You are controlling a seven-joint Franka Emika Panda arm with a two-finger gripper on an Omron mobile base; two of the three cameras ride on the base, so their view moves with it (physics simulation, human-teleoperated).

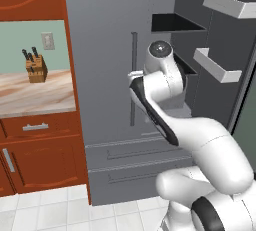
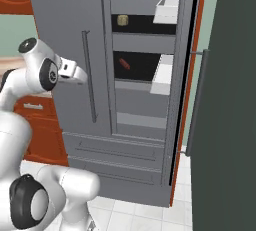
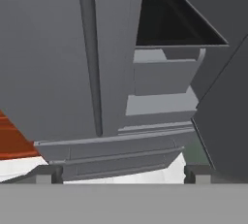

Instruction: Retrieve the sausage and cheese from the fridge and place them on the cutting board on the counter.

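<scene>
I see the fridge with its right door swung wide, left door shut. The cheese sits on the upper dark shelf near its left edge; the sausage lies on the shelf below, also toward the left. My gripper hangs before the fridge, jaws spread wide, holding nothing. A knife block stands on the counter.

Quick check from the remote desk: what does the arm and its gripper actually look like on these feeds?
The arm is glossy white with rounded, bulbous links and dark grey to black joint caps, plus a dark strip along one link in the left base view. No cables show, but a small pale emblem marks a dark joint cap. The gripper has two small, dark, blocky fingers.
</scene>
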